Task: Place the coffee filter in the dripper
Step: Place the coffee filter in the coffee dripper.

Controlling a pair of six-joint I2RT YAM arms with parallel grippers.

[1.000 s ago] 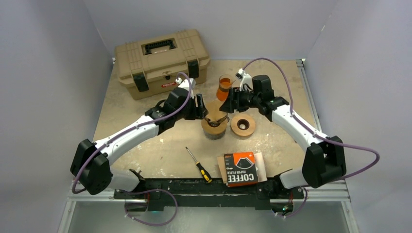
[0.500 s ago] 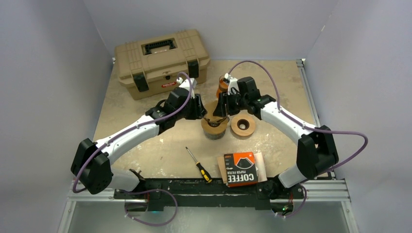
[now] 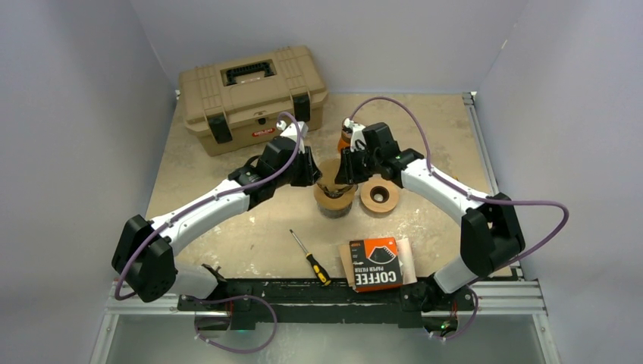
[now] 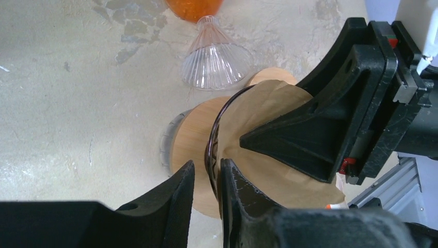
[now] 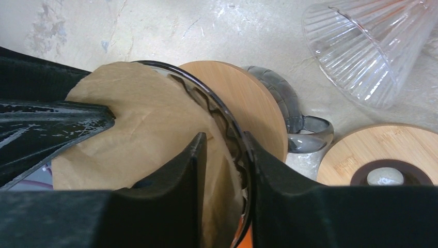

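Note:
The dripper point(image 3: 334, 191), a dark-rimmed cone on a round wooden collar, stands on a grey mug at mid table. The brown paper coffee filter point(image 3: 333, 171) sits inside it, its upper edge standing above the rim. My left gripper point(image 3: 315, 171) is closing on the dripper's left rim point(image 4: 217, 124), one finger inside and one outside. My right gripper point(image 3: 346, 168) straddles the right rim point(image 5: 227, 121), jaws narrowly apart, the inner finger against the filter point(image 5: 139, 129). In the left wrist view the filter point(image 4: 279, 183) shows behind my left gripper point(image 4: 206, 168). My right gripper point(image 5: 223, 142) half hides the cone's inside.
A tan toolbox point(image 3: 250, 91) stands at the back left. An orange cup point(image 3: 348, 138) and a clear ribbed glass funnel point(image 5: 361, 46) lie just behind the dripper. A wooden lid point(image 3: 379, 196) lies to its right. A screwdriver point(image 3: 309, 258) and a coffee filter packet point(image 3: 377, 263) lie near the front.
My right arm has come down onto the dripper's right rim. My left arm and the dripper have stayed put.

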